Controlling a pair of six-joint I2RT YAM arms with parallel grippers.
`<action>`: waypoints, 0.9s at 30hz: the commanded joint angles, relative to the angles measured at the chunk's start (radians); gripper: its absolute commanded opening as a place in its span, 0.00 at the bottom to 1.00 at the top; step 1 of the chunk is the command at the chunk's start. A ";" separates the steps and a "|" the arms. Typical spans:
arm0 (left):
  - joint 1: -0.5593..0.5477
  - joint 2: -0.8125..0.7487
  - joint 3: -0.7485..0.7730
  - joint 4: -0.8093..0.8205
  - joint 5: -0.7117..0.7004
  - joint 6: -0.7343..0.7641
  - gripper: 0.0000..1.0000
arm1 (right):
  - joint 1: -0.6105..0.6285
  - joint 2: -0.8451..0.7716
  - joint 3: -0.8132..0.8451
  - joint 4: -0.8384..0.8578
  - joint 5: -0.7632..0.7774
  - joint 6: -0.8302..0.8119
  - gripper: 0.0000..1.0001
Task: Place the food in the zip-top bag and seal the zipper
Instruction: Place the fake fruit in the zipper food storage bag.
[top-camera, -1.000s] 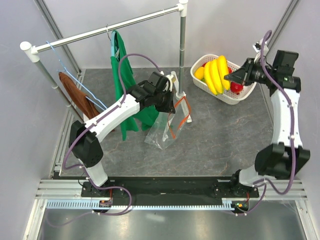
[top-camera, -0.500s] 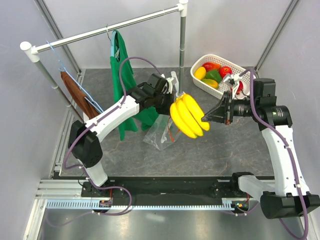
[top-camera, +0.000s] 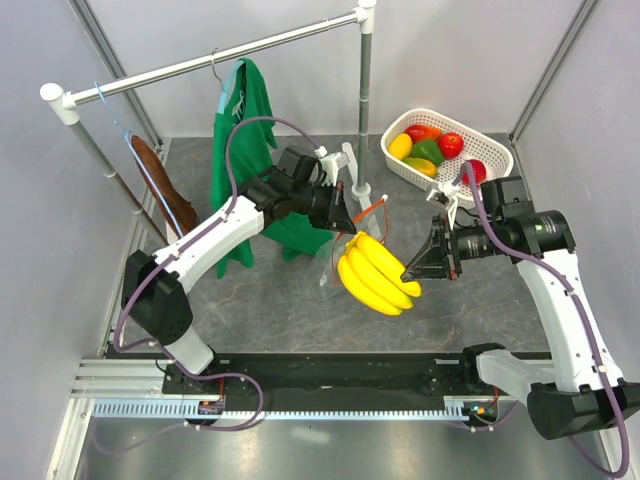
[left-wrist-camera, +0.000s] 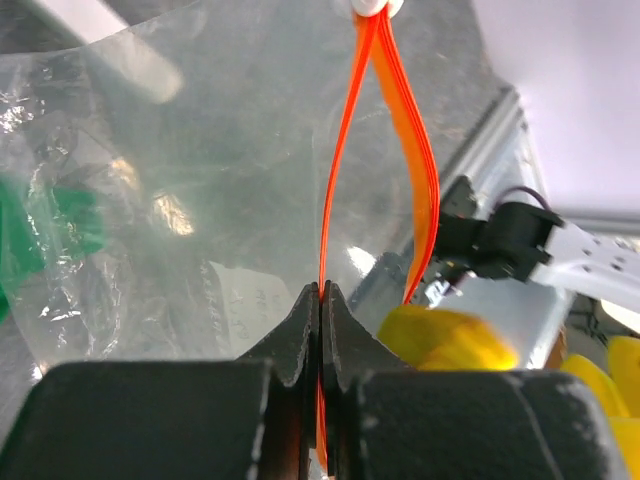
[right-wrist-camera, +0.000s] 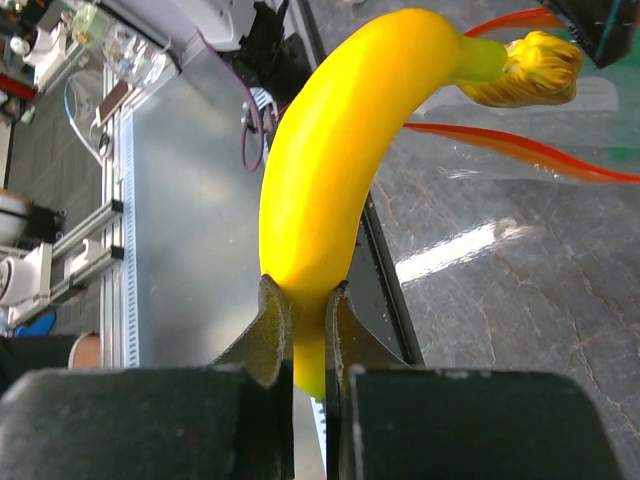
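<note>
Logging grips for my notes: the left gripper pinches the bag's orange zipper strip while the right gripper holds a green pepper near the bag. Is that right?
No: the right gripper holds the banana bunch, not a green pepper, as the right wrist view shows. The green pepper lies in the white basket. The left gripper does pinch the orange zipper strip.

You see a yellow banana bunch (top-camera: 378, 275) aloft, just beside the parted orange zipper (left-wrist-camera: 335, 180) of the clear zip-top bag (left-wrist-camera: 150, 190).
</note>
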 joint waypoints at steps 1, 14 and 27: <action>0.002 -0.021 -0.007 0.061 0.160 0.033 0.02 | 0.051 0.031 0.036 -0.041 0.031 -0.126 0.00; 0.000 -0.068 -0.050 0.087 0.149 0.087 0.02 | 0.070 0.180 0.042 -0.040 0.041 0.074 0.00; 0.000 -0.061 -0.044 0.108 0.186 -0.028 0.02 | 0.048 0.169 -0.062 0.547 0.182 0.734 0.00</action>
